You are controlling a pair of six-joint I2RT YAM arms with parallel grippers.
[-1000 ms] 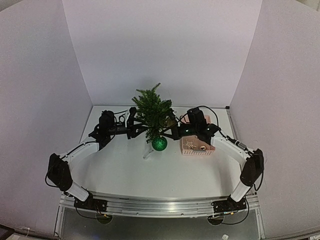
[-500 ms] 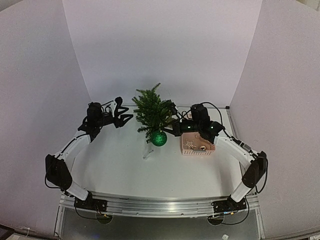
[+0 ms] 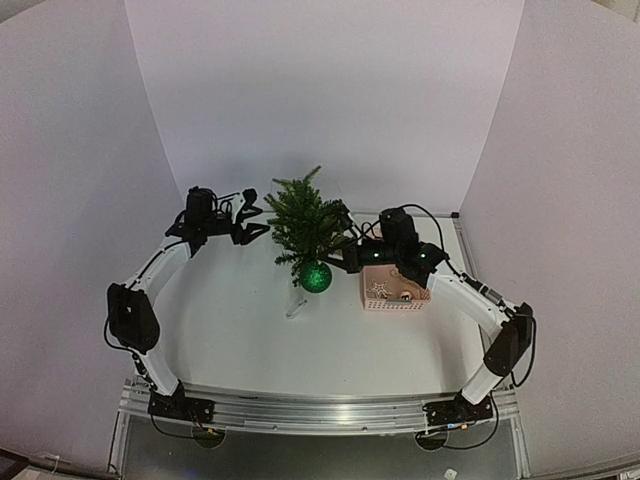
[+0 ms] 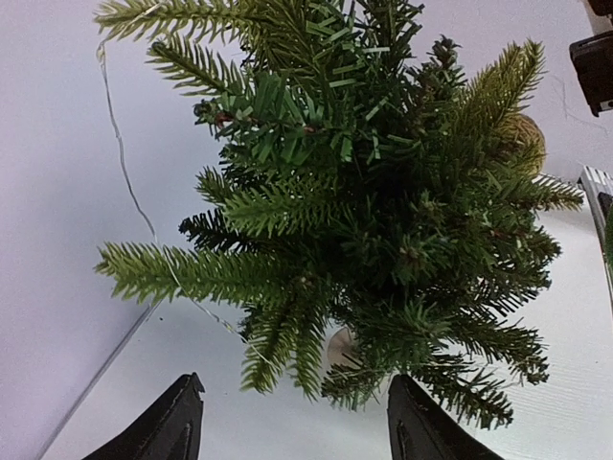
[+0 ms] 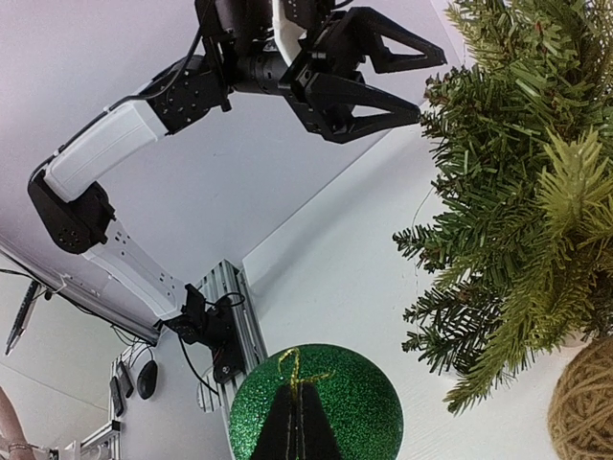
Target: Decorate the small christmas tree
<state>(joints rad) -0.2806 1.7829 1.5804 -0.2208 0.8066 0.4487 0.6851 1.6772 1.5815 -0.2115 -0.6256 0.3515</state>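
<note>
The small christmas tree (image 3: 305,225) stands upright toward the back of the table (image 3: 230,330). The left gripper (image 4: 294,383) hovers just beside it, jaws released and empty. The right gripper (image 5: 297,398) is clenched on the green bauble (image 5: 354,402) by its gold loop (image 5: 290,364) — best to slip that loop fully over a sturdy branch tip before letting go.

Soft, even light washed pale walls (image 3: 320,90); shadows were faint. Overhead view bowed at edges; the tree (image 4: 364,220) looked sharp close up.
</note>
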